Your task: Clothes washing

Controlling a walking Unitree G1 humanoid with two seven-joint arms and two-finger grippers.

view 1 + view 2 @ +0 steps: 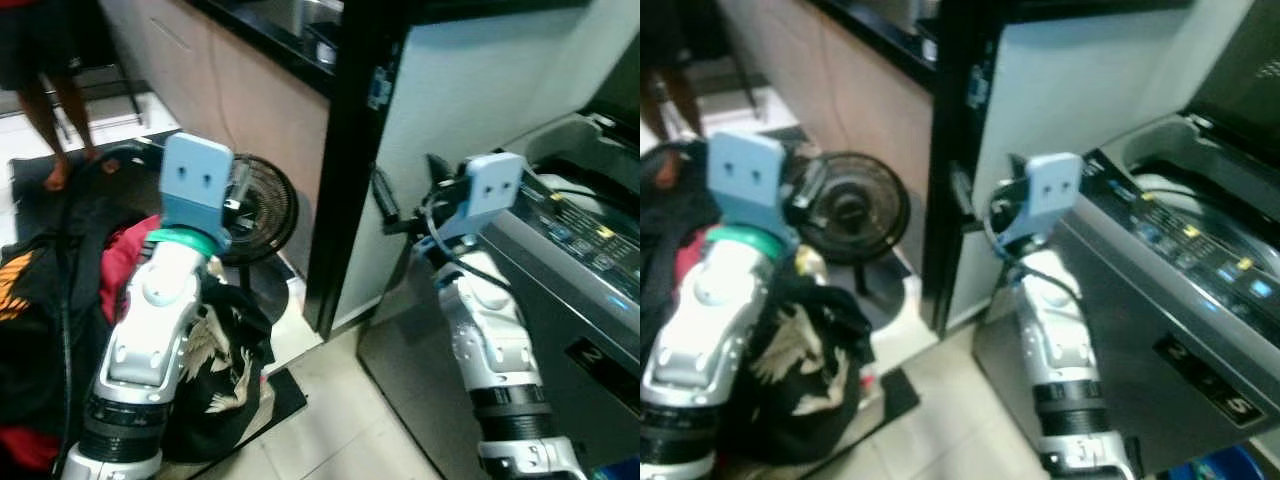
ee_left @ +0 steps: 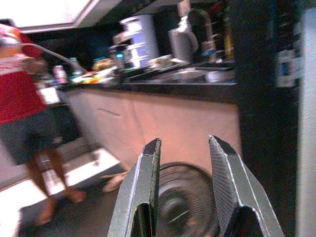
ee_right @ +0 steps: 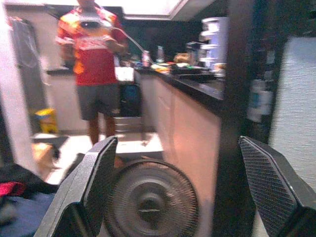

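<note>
At the lower left of the head camera's frame, a heap of clothes (image 1: 40,330) lies on the floor: dark garments mixed with red ones, and a black piece printed with a white bird design (image 1: 222,360) at its near edge. The left arm reaches over this heap, its gripper (image 2: 183,163) held up in the air with the two black fingers a little apart and nothing between them. At the right edge of the frame stands a top-loading washing machine (image 1: 580,290), grey-fronted, its lid raised and a strip of buttons along its control panel (image 1: 1200,250). The right arm reaches up just beside the machine's front left corner; its gripper (image 3: 187,168) has the jaws spread wide and empty.

Between the two arms, in the middle of the frame, a round black floor fan (image 1: 255,210) stands on the pale tiled floor (image 1: 340,410). Just right of the fan a tall black post (image 1: 350,150) runs from the top of the frame to the floor, with a pale wall panel (image 1: 470,90) to its right. Behind the fan a beige cabinet front runs toward the upper left under a black kitchen counter (image 2: 197,86) crowded with jars and appliances. In the upper left, a person in a red shirt and dark shorts (image 3: 96,64) stands well back, bare legs visible.
</note>
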